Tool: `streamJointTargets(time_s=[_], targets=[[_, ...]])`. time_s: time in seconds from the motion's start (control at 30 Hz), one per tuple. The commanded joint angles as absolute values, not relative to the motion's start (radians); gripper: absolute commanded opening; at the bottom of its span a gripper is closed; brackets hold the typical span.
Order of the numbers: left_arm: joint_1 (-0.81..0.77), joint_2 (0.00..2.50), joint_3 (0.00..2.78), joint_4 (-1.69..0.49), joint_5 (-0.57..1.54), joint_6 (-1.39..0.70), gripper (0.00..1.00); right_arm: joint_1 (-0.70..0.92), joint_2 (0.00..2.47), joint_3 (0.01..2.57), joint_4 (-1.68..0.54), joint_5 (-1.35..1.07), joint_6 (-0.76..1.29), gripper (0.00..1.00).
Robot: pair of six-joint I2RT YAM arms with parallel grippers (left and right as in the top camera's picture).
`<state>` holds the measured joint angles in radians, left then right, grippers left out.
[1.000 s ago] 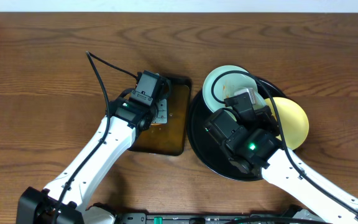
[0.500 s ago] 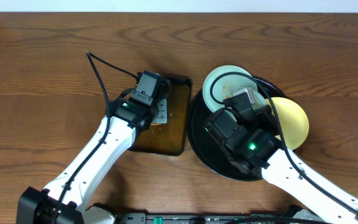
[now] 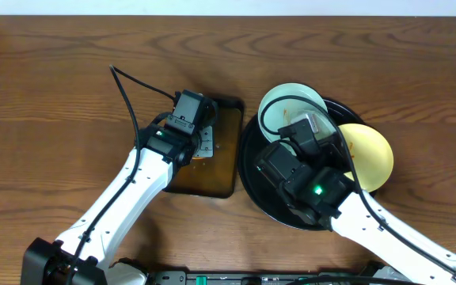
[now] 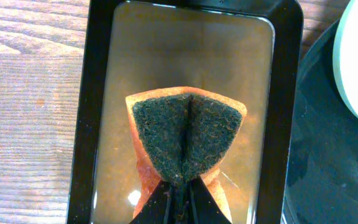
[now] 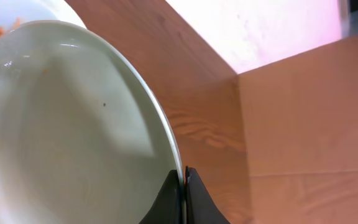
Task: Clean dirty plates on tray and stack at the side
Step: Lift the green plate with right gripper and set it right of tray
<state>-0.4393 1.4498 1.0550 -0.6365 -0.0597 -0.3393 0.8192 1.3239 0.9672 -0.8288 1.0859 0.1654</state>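
Note:
My right gripper [image 5: 183, 178] is shut on the rim of a pale mint-white plate [image 5: 73, 124] and holds it tilted over the far part of the round black tray [image 3: 248, 170]. In the overhead view this plate [image 3: 287, 107] is mostly hidden beneath the right gripper [image 3: 309, 128]. A second white plate with orange smears [image 5: 2, 25] shows behind it. The pale yellow plate [image 3: 373, 154] lies at the tray's right side. My left gripper [image 4: 180, 190] is shut on an orange sponge with a dark scouring face [image 4: 185, 134].
The sponge hangs over a rectangular dark brown tray [image 4: 92, 124] that holds brownish liquid, just left of the black tray [image 4: 328, 155]. In the overhead view the brown tray [image 3: 216, 178] sits under the left gripper [image 3: 200, 142]. Wooden table [image 3: 54, 95] lies all around.
My right arm has shifted slightly left with the mint-white plate in its grip. The left arm and sponge have not moved.

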Motion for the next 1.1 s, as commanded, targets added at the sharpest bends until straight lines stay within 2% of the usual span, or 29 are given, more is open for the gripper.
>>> streamJointTargets(time_s=[0.0, 0.1, 0.3, 0.67, 0.83, 1.07], targets=[[-0.435, 1.453, 1.045, -0.640, -0.080, -0.333, 0.08, 0.760, 1.320, 0.989, -0.822, 0.994, 0.266, 0.01], [-0.435, 1.453, 1.045, -0.640, -0.080, -0.333, 0.08, 0.664, 1.320, 0.990, -0.817, 0.886, 0.345, 0.01], [-0.435, 1.453, 1.045, -0.640, -0.080, -0.333, 0.08, 0.419, 1.320, 1.021, -0.778, 0.688, 0.351, 0.01], [-0.435, 1.453, 1.045, -0.640, -0.080, -0.333, 0.08, -0.134, 1.321, 1.092, -0.754, 0.325, 0.375, 0.01], [-0.435, 1.453, 1.045, -0.640, -0.080, -0.333, 0.08, -0.374, 1.333, 1.092, -0.749, 0.259, 0.435, 0.01], [-0.435, 1.453, 1.045, -0.640, -0.080, -0.333, 0.08, -0.591, 1.410, 1.092, -0.722, 0.213, 0.487, 0.01]])
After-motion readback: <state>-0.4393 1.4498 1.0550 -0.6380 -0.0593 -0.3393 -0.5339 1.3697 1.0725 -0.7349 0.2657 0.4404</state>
